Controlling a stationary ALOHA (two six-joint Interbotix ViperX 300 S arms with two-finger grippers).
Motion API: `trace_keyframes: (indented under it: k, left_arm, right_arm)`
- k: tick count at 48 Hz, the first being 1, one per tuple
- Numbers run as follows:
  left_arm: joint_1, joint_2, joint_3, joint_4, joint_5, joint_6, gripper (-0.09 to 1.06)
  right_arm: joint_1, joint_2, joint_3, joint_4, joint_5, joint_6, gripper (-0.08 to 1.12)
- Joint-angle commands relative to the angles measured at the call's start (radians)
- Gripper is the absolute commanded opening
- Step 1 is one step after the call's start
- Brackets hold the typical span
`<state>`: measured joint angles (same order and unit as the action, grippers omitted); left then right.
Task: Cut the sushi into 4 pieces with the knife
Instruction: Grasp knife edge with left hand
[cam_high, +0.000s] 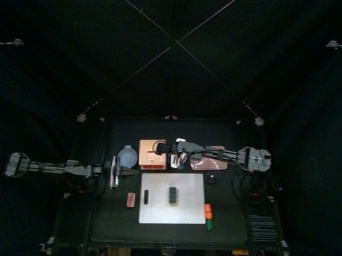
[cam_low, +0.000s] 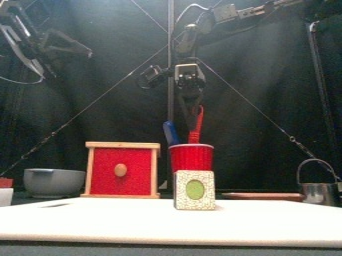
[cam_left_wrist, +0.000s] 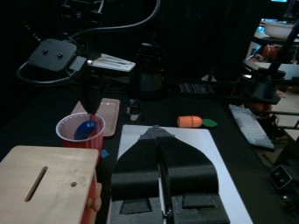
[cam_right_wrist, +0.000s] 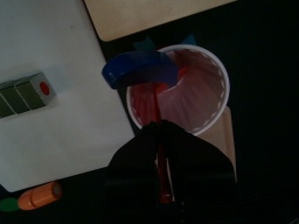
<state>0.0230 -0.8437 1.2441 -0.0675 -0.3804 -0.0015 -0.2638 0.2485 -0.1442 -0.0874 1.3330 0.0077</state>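
One sushi (cam_high: 171, 195) roll is laid on the mid board (cam_high: 195, 185), blocks joined, end face w/ green centre turned to the front. Just behind the board the cup (cam_low: 191, 158) is stood upright, w/ the box (cam_low: 123, 170) touching or just beside it on the left. Two knives are stuck in the cup: the blue knife (cam_low: 173, 132) is leant to the left rim, the red knife (cam_low: 198, 122) is stood near upright. The red knife's handle is clamped by the R gripper (cam_right_wrist: 162, 131), jaws narrowed onto it; that arm is reached in from the right & hung over the cup. The L gripper (cam_left_wrist: 160, 133) is parked at the table's left, near the box; its jaws are pressed together w/ nothing betw. them. A bowl (cam_low: 54, 181) is set left of the box, a cutter (cam_low: 318, 188) well apart at far right. An orange carrot toy (cam_high: 211, 212) is laid off the board, by its front right corner.
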Motion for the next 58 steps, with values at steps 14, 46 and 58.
trace_keyframes:
  k: [14, 46, 58]
  left_arm:
    - [0.023, 0.002, -0.003, -0.002, -0.009, 0.006, 0.03]
    - [0.035, 0.003, -0.018, 0.012, -0.121, 0.011, 0.80]
    - [0.135, 0.003, -0.094, 0.114, -0.259, 0.028, 0.92]
  right_arm:
    - [0.003, -0.049, -0.190, -0.052, 0.141, 0.000, 0.17]
    - [0.308, -0.284, -0.193, -0.342, 0.081, 0.137, 0.17]
    - [0.402, -0.397, 0.021, -0.482, -0.137, 0.279, 0.17]
